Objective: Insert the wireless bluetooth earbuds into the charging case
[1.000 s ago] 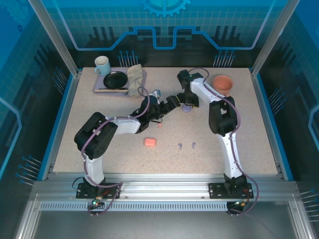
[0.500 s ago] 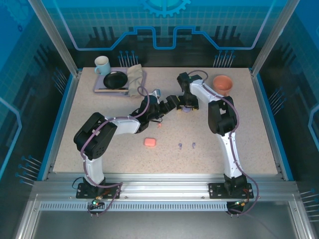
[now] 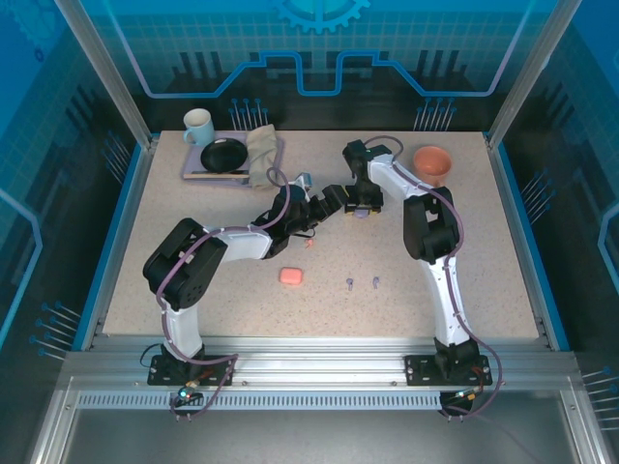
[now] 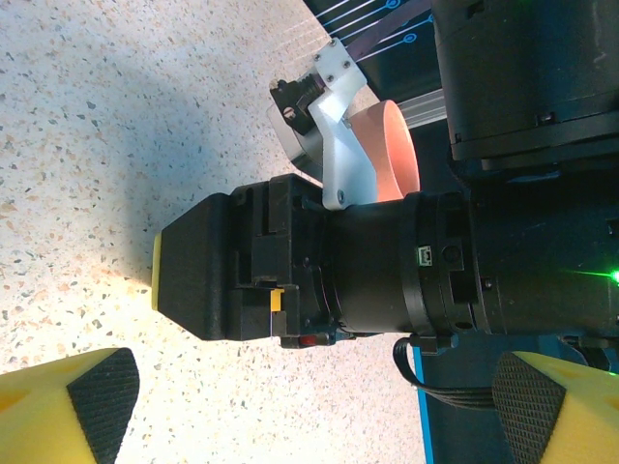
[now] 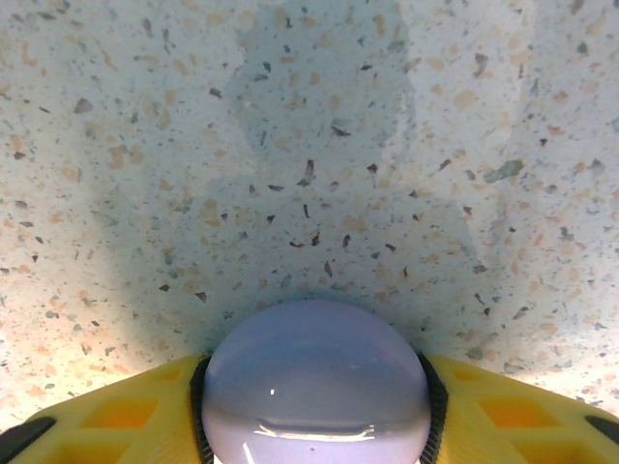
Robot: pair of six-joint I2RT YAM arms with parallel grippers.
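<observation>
Right gripper [image 5: 314, 387]: jaws partly closed around the lilac charging case [image 5: 315, 372]. In the right wrist view the black pads [image 5: 199, 391] lie against both flanks of the case, with no gap visible on either side. The case rests on the speckled bench [image 5: 309, 145].

Right arm [image 3: 430, 232]: rises from its base at the near edge, folds at the elbow toward the far side, then doubles back so that the right gripper [image 3: 359, 205] points down at mid-bench over the lilac charging case [image 3: 361, 214].

Left gripper [image 4: 314, 411]: spread wide, yellow fingers [image 4: 68, 411] far apart at the bottom corners of the left wrist view, with nothing between them. Ahead of it is the black wrist housing of the right arm [image 4: 368, 280]; beyond that, the salmon bowl [image 4: 392, 155].

Left arm [image 3: 193, 266]: elbow low at the left, forearm reaching diagonally to mid-bench, left gripper [image 3: 314, 208] just beside the right gripper.

Earbuds:
- Two lilac earbuds [image 3: 349, 282] lie on the bare bench near the front, side by side but apart, well clear of the lilac case.
- Salmon earbuds [image 3: 311, 243] show as one small speck just in front of the left gripper; the two cannot be told apart.
- Salmon charging case [image 3: 290, 275] sits left of the lilac earbuds.
</observation>
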